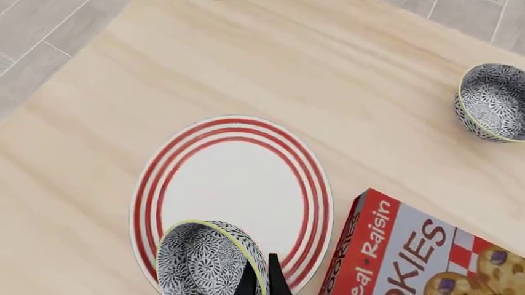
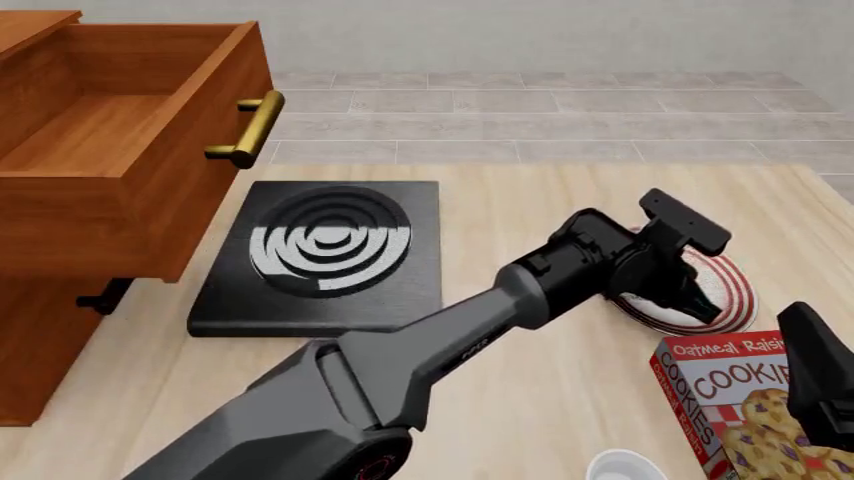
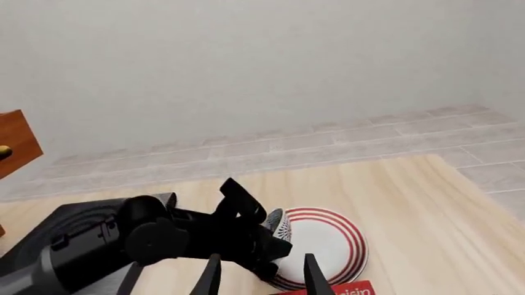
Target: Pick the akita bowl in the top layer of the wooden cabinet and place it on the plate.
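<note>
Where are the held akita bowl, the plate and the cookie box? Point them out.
akita bowl [image 1: 201, 261], left wrist view, patterned inside.
plate [image 1: 233, 184], left wrist view, bare white centre.
cookie box [image 2: 727, 395], front view, red front face.

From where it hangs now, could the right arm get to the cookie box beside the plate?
Probably yes. The right gripper hangs open just above and short of the cookie box, with nothing seen between them. The left arm reaches over the plate next to it, so come straight down.

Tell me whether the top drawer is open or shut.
Open: the top drawer is pulled well out from the cabinet, its inside showing empty in the front view.
</note>
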Controlling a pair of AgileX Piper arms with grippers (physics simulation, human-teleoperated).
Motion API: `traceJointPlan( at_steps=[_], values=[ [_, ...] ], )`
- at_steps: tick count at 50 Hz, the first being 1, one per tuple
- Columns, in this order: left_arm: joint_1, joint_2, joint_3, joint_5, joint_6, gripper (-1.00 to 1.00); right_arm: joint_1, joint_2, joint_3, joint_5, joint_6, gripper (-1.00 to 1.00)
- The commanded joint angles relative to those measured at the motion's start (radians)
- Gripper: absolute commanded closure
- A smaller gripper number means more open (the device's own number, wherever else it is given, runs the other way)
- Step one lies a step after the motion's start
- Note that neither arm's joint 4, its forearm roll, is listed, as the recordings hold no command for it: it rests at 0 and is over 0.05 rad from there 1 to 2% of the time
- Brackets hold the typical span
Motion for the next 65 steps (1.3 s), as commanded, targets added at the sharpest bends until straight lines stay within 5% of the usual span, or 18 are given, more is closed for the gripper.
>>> traceJointPlan(
  at_steps=[1, 7, 30, 31, 65],
  values=[
    [0.007, 0.006, -0.005, -0.017, 0.064, 1.0, -0.002, 0.0, 0.0, 0.001, 0.011, -1.0],
    [0.006, 0.017, -0.005, -0.027, 0.109, 1.0, -0.002, 0.0, 0.0, 0.002, 0.012, -1.0],
    [-0.001, 0.014, -0.002, -0.032, 0.104, 1.0, -0.004, 0.0, 0.001, 0.004, 0.016, -1.0],
    [0.001, 0.014, -0.002, -0.032, 0.105, -1.0, -0.004, 0.0, 0.001, 0.004, 0.016, -1.0],
    [0.007, -0.047, -0.005, -0.003, 0.145, -1.0, 0.006, 0.0, -0.003, -0.006, -0.011, -1.0]
  ],
)
